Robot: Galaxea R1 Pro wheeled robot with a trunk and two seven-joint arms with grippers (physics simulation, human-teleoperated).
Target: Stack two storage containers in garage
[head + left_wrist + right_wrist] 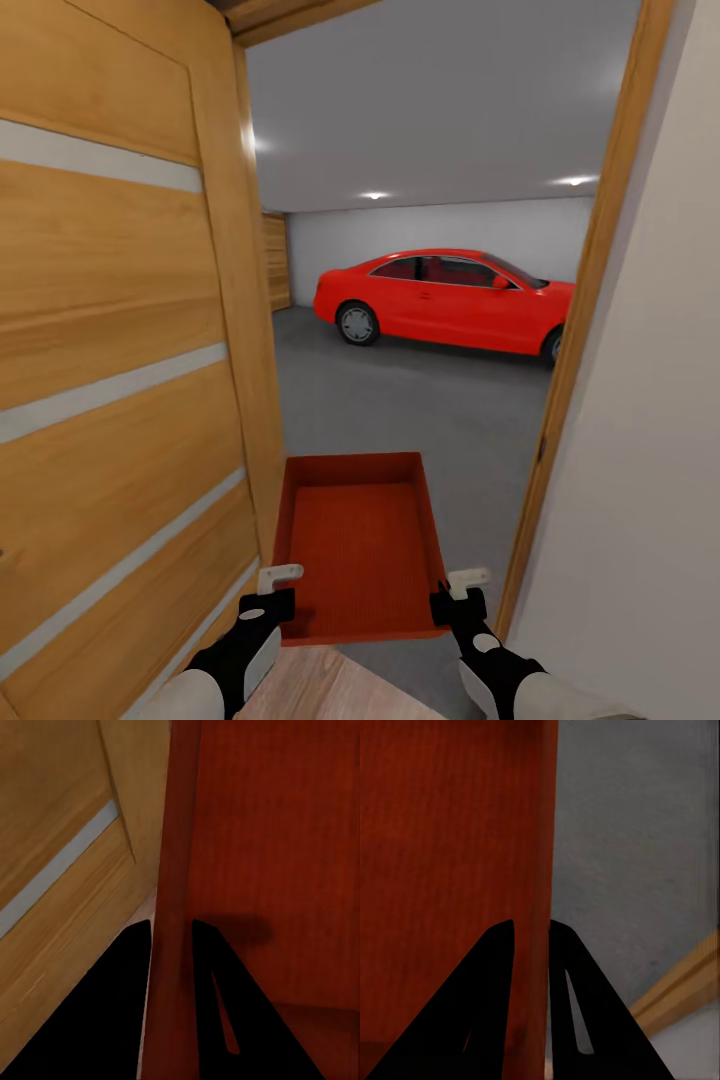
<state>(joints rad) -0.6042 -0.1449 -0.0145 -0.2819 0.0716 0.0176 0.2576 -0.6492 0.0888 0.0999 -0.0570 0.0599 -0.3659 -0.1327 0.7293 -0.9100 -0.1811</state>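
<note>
1. Storage container (362, 545), head view: the orange-red open-top bin is carried level in front of the robot, in the doorway to the garage. The left gripper (268, 600) holds its left wall near the near corner and the right gripper (458, 602) holds its right wall likewise. The open wooden door (120, 380) stands close on the left, the door frame (580, 330) on the right. Beyond lie the grey concrete floor (400, 400) and a red car (445, 298). Pale wood planks show under the bin's near edge, so I judge the robot is just at the threshold: the carrying step, not yet the placing.

2. Left wrist view: the two dark fingers (217, 990) straddle the container's wall (174, 870), one outside and one inside, closed onto it. The door's panel runs just beside the bin on the outer side.

3. Right wrist view: the fingers (570, 997) are likewise pinched on the opposite wall (540, 832), with grey concrete past it and a strip of the wooden frame.

4. Next move, as I judge it: drive straight through, keeping the bin clear of the door, then lower it onto the concrete well apart from the car.
</note>
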